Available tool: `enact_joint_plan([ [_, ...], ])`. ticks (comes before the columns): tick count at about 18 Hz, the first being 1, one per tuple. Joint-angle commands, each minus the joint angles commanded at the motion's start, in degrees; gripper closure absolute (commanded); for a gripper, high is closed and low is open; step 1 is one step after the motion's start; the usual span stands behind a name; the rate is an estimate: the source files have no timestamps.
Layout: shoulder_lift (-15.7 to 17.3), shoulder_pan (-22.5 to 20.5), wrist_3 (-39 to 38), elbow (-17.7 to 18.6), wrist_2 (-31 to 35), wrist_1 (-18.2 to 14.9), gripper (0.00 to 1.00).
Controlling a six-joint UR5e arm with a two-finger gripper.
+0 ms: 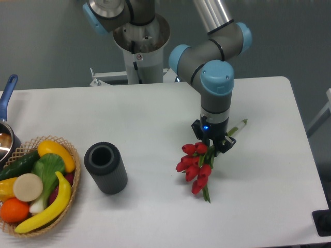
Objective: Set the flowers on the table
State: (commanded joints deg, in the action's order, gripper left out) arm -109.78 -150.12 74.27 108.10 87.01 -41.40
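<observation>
The flowers (195,166), a bunch of red tulip buds with green stems, hang in my gripper just above the white table (155,119) right of centre. The buds point toward the front left, and the stem ends (239,125) stick out to the back right. My gripper (212,142) points straight down over the stems, just behind the buds. Its dark fingers (198,132) stand apart, one on each side of the stems, and hold them. The part of the stems under the gripper is hidden.
A dark grey cylinder-shaped holder (106,167) stands upright left of the flowers. A wicker basket (69,205) of fruit and vegetables sits at the front left corner. A pot with a blue handle (8,95) is at the left edge.
</observation>
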Motion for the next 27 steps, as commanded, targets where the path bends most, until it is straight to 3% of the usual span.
enact_joint_plan([
  [1,0.0,0.0,0.3,0.2,0.0,0.0,0.5],
  [2,0.0,0.0,0.4,0.3,0.0,0.0,0.33],
  [3,-0.1,0.0,0.8,0.3,0.1,0.0,0.05],
  [4,0.0,0.0,1.5,0.4,0.1,0.0,0.0],
  [11,1.2,-0.6,2.2,0.4,-0.9,0.2,0.0],
  [17,3.1,-3.9,2.3,-7.5,-9.4,-2.7,0.0],
  [21,4.7,-7.1,3.5,-11.9,-13.0,-12.0,0.0],
  [24,5.1,-9.3,9.7,-16.0,-14.7,-20.3,0.0],
  [27,5.4,-11.0,15.6,-18.2,-14.9,-25.0,0.0],
])
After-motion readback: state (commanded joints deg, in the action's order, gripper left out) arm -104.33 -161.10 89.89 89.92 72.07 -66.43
